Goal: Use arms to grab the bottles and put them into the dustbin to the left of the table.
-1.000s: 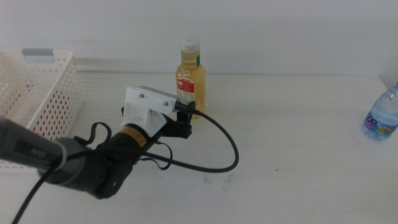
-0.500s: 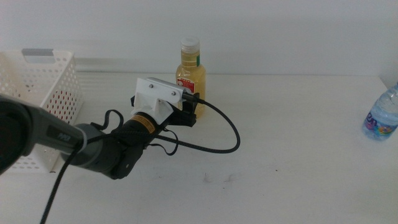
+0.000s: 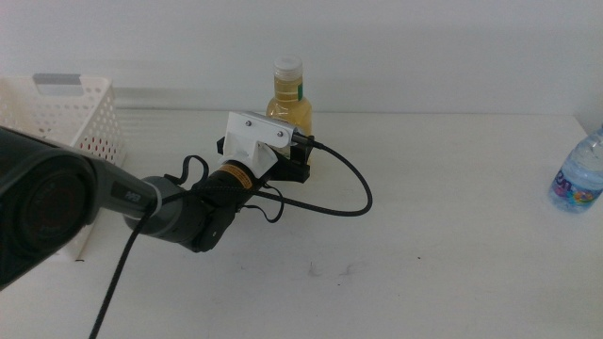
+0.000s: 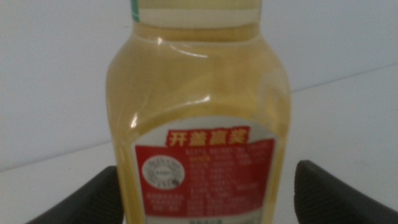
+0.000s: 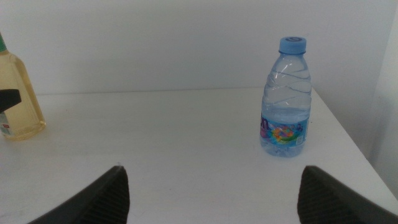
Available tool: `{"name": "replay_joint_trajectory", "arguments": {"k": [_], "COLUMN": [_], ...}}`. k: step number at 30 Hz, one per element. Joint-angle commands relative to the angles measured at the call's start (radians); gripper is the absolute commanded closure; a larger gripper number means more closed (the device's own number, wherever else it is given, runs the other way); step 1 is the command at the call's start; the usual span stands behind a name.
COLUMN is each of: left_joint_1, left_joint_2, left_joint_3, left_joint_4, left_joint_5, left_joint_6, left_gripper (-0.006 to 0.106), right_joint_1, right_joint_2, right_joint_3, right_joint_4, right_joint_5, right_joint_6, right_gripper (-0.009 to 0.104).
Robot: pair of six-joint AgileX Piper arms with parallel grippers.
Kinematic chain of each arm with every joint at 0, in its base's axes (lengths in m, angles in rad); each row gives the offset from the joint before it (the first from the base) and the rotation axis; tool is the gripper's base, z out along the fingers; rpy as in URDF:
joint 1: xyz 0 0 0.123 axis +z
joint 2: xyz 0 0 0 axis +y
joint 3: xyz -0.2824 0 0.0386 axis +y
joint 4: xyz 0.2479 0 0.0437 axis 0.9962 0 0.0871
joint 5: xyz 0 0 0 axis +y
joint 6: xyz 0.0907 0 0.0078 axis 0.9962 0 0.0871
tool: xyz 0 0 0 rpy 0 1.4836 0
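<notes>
White tabletop (image 3: 452,245) against a plain pale wall, lightly scuffed near the front middle. Left gripper (image 3: 294,162) sits at the far middle of the table, jaws spread wide on either side of the yellow juice bottle (image 3: 290,111), not closed on it. In the left wrist view the bottle (image 4: 199,124) fills the frame between the two dark jaws with a gap showing only on the right side, red label facing the camera; contact with the jaws cannot be confirmed. White camera mount and black cable trail back from the gripper along the left arm (image 3: 113,212), which comes in from the near left. Bottle stands upright, white cap on top. White perforated dustbin (image 3: 71,132) sits at the far left edge of the table, well apart from the bottle. Small clear water bottle (image 3: 578,179) with blue cap stands upright at the far right edge, well apart from the juice bottle. Right gripper (image 5: 211,193) is wide open and holds nothing; its wrist view shows the water bottle (image 5: 285,99) ahead to one side and the juice bottle's edge (image 5: 18,99) at the other.
</notes>
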Motion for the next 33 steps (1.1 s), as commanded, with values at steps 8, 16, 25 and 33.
{"name": "replay_joint_trajectory", "arguments": {"k": [8, 16, 25, 33], "left_joint_1": [0.001, 0.001, 0.002, -0.042], "left_joint_2": [0.101, 0.143, -0.021, -0.507], "left_joint_3": [-0.155, -0.218, -0.172, -0.046], "left_joint_4": [-0.025, 0.001, 0.079, 0.084], "left_joint_5": [0.051, 0.077, 0.358, 1.229], "left_joint_6": [-0.008, -0.011, -0.019, -0.114], "left_gripper": [0.007, 0.009, 0.091, 0.102], "right_joint_1": [-0.006, -0.006, -0.006, -0.006], "right_joint_2": [-0.004, -0.004, -0.004, -0.004], "right_joint_3": [0.003, 0.003, 0.003, 0.003], "right_joint_4": [-0.004, -0.004, -0.004, -0.004], "right_joint_5": [-0.006, -0.006, -0.006, -0.006], "right_joint_6": [-0.005, -0.005, -0.005, -0.005], "right_gripper": [0.005, 0.005, 0.005, 0.005]}}
